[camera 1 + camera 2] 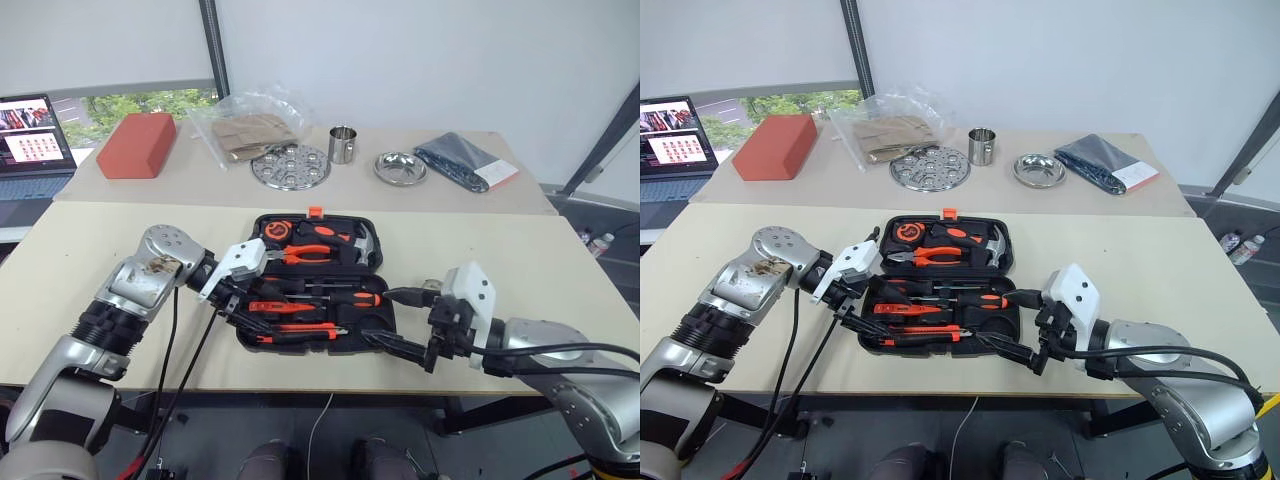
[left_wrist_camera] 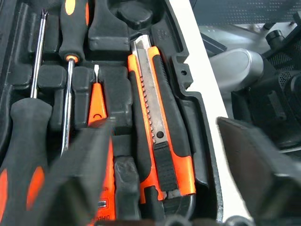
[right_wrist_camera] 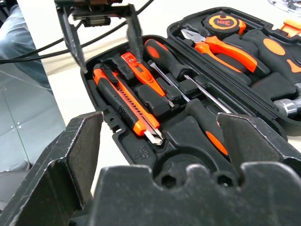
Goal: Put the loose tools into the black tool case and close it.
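The black tool case (image 1: 375,325) lies open on the near table, its orange latch (image 1: 316,212) on the far edge. In the near half the utility knife (image 2: 162,136), the small orange tester (image 2: 98,106) and two screwdrivers (image 1: 330,297) lie in their recesses. Pliers (image 1: 310,255), a tape measure (image 1: 275,232) and a hammer (image 1: 362,243) fill the far half. My left gripper (image 1: 235,305) hovers open over the case's left end, above the knife, holding nothing. At the case's near right corner my right gripper (image 1: 395,322) stands open, one finger on each side of that corner.
On the far table stand a red block (image 1: 137,145), a plastic bag (image 1: 245,130), a perforated steel dish (image 1: 291,166), a steel cup (image 1: 343,145), a small steel dish (image 1: 400,167) and a dark pouch (image 1: 465,162). A laptop (image 1: 35,145) sits far left.
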